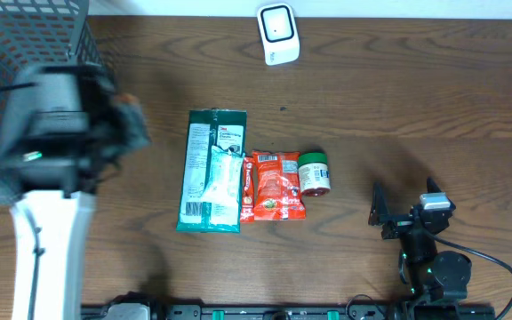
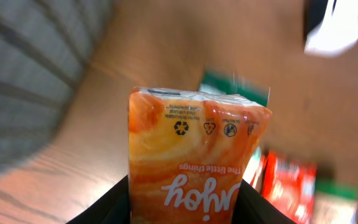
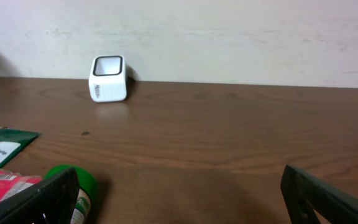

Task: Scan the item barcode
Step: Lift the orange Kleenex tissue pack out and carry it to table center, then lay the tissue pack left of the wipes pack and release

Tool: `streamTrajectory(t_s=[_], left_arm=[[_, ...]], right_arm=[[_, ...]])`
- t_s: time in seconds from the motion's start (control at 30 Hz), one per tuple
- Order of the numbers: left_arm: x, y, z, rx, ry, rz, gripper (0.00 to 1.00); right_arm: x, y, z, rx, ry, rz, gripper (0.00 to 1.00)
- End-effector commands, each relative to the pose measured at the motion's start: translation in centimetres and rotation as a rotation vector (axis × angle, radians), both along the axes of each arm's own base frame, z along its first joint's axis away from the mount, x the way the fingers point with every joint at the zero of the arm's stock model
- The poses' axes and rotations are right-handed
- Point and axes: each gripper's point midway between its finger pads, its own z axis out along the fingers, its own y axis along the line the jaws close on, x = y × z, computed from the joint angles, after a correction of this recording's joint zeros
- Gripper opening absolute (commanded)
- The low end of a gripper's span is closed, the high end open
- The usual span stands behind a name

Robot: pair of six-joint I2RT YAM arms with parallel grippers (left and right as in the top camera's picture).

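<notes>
My left gripper (image 2: pixel 185 202) is shut on an orange snack packet (image 2: pixel 194 146), held upright with its "joy" print upside down between the black fingers. From overhead the left arm is raised and blurred at the left, with the left gripper (image 1: pixel 128 118) pointing right. The white barcode scanner (image 1: pixel 277 34) stands at the table's far edge; it also shows as the scanner (image 2: pixel 337 28) at the top right of the left wrist view and the scanner (image 3: pixel 109 78) in the right wrist view. My right gripper (image 1: pixel 404 199) rests open and holds nothing at the front right.
A green packet (image 1: pixel 212 171), a red packet (image 1: pixel 276 185) and a small green-capped jar (image 1: pixel 314 172) lie side by side mid-table. A grey plastic basket (image 1: pixel 7 53) fills the far left corner. The jar (image 3: pixel 73 186) sits beside my right gripper's left finger.
</notes>
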Motion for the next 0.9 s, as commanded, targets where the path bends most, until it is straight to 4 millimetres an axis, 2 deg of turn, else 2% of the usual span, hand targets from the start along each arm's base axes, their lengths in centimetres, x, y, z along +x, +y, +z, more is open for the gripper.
streamTrajectory(t_s=[0.0,0.13,0.23,0.33,0.47,0.57,0.67,0.8,0.87], left_arm=[[-1.1,-2.7,-5.8,0.051,0.161,-0.072,0.45],[-1.9,-5.3,-11.3,0.063,0.268,-0.138,0.45],[-1.9,-6.4,-15.4,0.075,0.321,-0.169,0.45],[-1.9,-7.0,-18.8,0.079,0.381,-0.166,0.45],[-1.9,-7.5,-21.8,0.098,0.456,-0.181,0.47],[-1.9,-7.5,-23.1,0.104,0.486,-0.18,0.53],[-1.9,-7.6,-23.2,0.1,0.487,-0.182,0.66],[-1.7,-7.7,-22.6,0.093,0.471,-0.183,0.75],[-1.4,-7.8,-21.4,0.086,0.438,-0.184,0.77]], right_arm=[[0.0,-0.3,-0.1,0.002,0.003,-0.012,0.99],[0.0,-0.3,-0.1,0.002,0.003,-0.012,0.99],[0.0,-0.3,-0.1,0.002,0.003,-0.012,0.99],[0.0,-0.3,-0.1,0.002,0.003,-0.012,0.99],[0.0,-0.3,-0.1,0.002,0.003,-0.012,0.99],[0.0,-0.3,-0.1,0.002,0.003,-0.012,0.99],[0.0,-0.3,-0.1,0.002,0.003,-0.012,0.99],[0.0,-0.3,-0.1,0.002,0.003,-0.012,0.99],[0.0,-0.3,-0.1,0.002,0.003,-0.012,0.99]])
